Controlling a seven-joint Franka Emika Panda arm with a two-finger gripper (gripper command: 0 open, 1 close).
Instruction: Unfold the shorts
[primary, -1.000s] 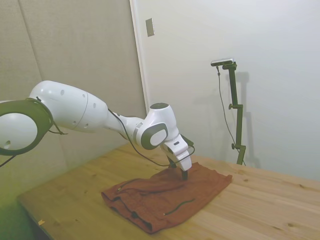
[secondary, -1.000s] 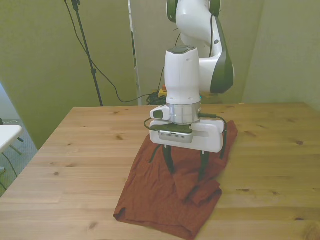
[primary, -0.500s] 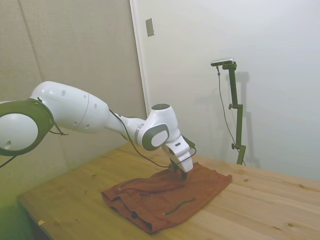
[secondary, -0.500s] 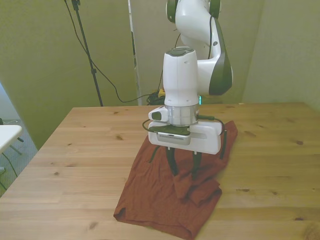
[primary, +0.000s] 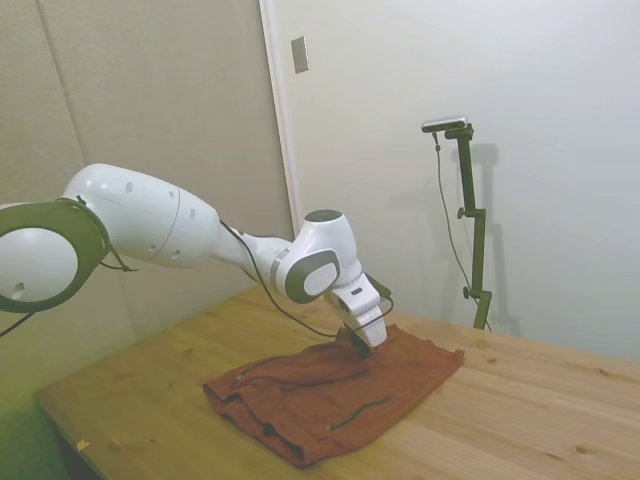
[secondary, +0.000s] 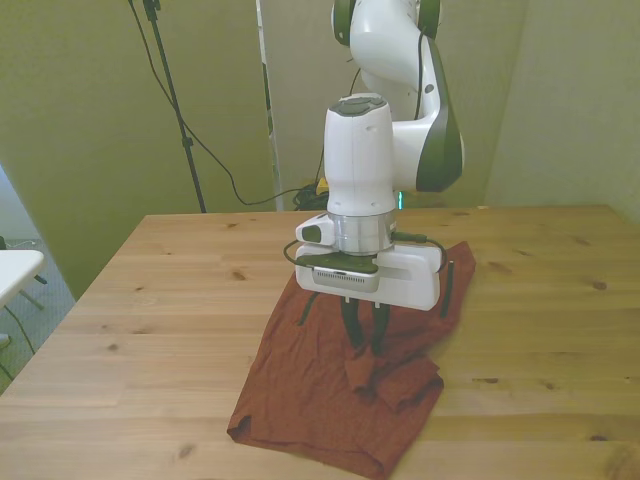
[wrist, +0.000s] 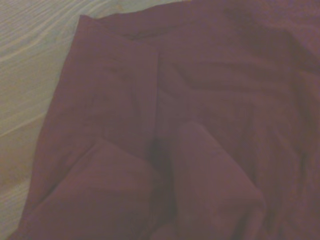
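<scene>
wrist view, close up and soft in focus: rust-orange shorts fill most of the picture, with creased cloth and two raised folds bunched side by side, and a strip of pale wooden desk showing past the cloth's dark-trimmed edge. front view, nearest the camera: the hem end of the shorts lies flat close to the near edge of the desk, the garment running away from the camera toward the far side, with a doubled-over flap on the front view's right side near the hem. just behind that flap the tool points straight down into the cloth, its two dark fingers drawn close together and pinching a small ridge of the fabric, so the tool is clamped on the shorts. a thin dark drawstring hangs along the garment's edge on the front view's right, beside the tool's white body. side view: the shorts lie in the middle of the desk, folded, thick layered edges on the end toward the picture's left, drawstring curling on top; the tool meets the cloth at the upper part, fabric slightly tented there. farther back: white arm rising behind the desk, plain walls, a cable along the wall on the front view's left.
</scene>
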